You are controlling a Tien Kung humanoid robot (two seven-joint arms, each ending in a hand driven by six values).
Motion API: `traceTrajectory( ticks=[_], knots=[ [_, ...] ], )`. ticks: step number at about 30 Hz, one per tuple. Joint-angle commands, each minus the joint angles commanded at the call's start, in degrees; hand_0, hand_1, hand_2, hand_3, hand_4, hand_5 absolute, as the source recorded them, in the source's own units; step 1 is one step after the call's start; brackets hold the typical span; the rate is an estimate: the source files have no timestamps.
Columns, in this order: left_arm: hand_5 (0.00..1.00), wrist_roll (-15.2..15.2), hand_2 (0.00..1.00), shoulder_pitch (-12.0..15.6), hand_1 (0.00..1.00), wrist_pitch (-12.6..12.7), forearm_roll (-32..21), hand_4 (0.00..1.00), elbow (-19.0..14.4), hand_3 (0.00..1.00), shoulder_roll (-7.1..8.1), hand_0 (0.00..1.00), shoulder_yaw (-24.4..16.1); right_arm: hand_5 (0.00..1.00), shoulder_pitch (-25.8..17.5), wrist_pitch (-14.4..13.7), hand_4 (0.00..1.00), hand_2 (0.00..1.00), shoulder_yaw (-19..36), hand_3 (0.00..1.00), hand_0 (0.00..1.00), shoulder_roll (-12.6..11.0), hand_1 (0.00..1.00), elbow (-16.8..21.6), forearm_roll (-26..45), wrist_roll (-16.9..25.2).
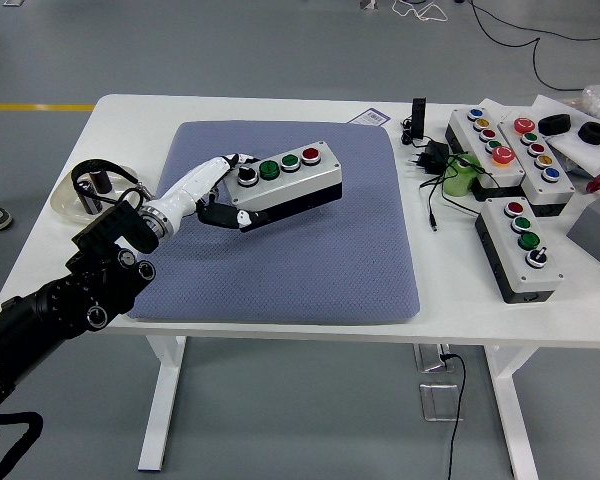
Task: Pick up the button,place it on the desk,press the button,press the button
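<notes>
Now the left hand (pixel 218 195) grips the near-left end of the button box (pixel 285 180), fingers over its top and thumb under its near side, the box tilted above the grey mat (pixel 310 250) (whether any corner touches the mat cannot be told). Its top shows a black knob, two green buttons and one red. More boxes (pixel 520 245) lie far right on the table (pixel 460 290), and a dish (pixel 70 205) sits at the left.

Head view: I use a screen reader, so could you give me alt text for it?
The robot's left hand grips one end of a grey button box over a blue mat on a white table. Three more button boxes and cables lie at the right.
</notes>
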Motion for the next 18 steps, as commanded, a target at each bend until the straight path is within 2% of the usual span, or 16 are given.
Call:
traceTrajectory(
  ticks=[4, 8, 18],
  knots=[
    [0.002, -2.28, 0.133, -0.21, 0.116, -1.08, 1.29, 0.433, -0.38, 0.232, 0.90, 0.042, 3.16, 0.244, 0.07, 0.01, 0.238, 0.544, 0.28, 0.633, 0.639, 0.07, 0.527, 0.00, -0.35, -0.17],
    [0.002, -3.33, 0.135, -0.44, 0.117, 0.47, 5.39, 0.426, -1.42, 0.233, 1.63, 0.045, 6.35, 0.243, 0.05, -0.04, 0.237, 0.544, -1.48, 0.633, 0.640, 0.07, 0.528, 0.00, 1.48, 0.22],
    [0.002, -4.29, 0.135, -0.69, 0.117, 1.47, 5.59, 0.425, -1.81, 0.231, 2.00, 0.050, 7.48, 0.244, 0.31, 0.05, 0.238, 0.544, -1.17, 0.633, 0.640, 0.12, 0.527, 0.00, 1.07, 0.18]
  ],
)
